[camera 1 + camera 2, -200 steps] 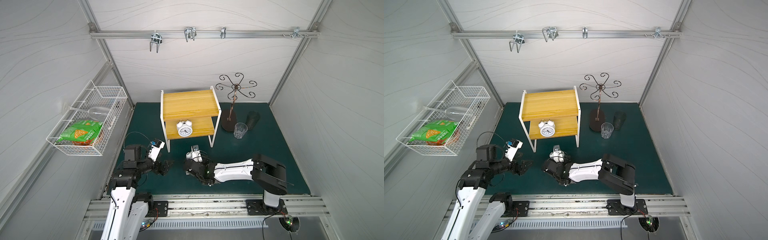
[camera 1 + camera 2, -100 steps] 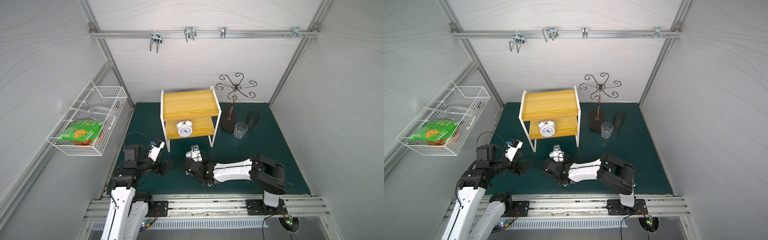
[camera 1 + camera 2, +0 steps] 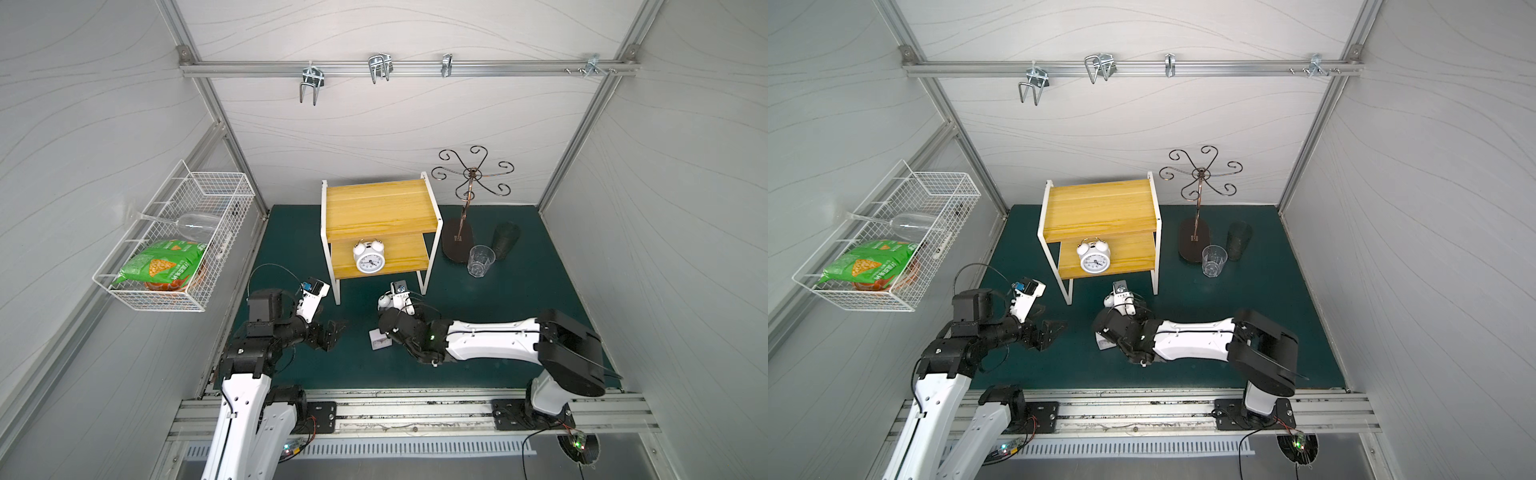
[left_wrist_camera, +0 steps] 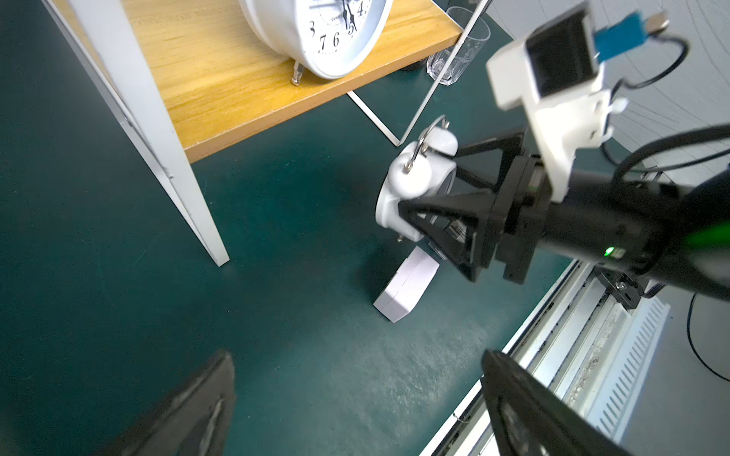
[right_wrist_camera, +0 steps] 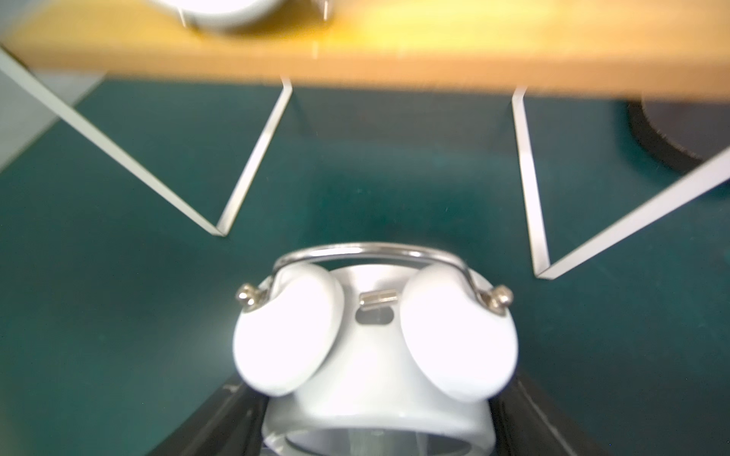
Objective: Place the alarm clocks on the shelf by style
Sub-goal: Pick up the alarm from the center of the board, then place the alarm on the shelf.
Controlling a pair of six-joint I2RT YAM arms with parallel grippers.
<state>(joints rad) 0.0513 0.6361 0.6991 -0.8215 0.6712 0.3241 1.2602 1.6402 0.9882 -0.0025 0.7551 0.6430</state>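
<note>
- The right gripper (image 4: 428,179) is clenched on a round white twin-bell alarm clock (image 5: 375,339). Its black fingers (image 4: 434,221) press the casing from both sides, bells pointing towards the shelf.
- The two-tier shelf with yellow wooden boards and a white metal frame (image 3: 378,208) stands at 12 o'clock from that held clock.
- A second round white twin-bell alarm clock (image 3: 368,258) stands upright on the shelf's lower board, dial facing the arms.
- A white square alarm clock (image 3: 380,340) lies flat on the dark green mat (image 3: 498,299), at 6 o'clock from the held clock and partly under the right wrist.
- The left gripper (image 3: 334,334) is released, jaws spread wide and empty, at 9 o'clock from the square clock and apart from it.
- A clear glass tumbler (image 3: 481,259) stands at 3 o'clock from the shelved clock.
</note>
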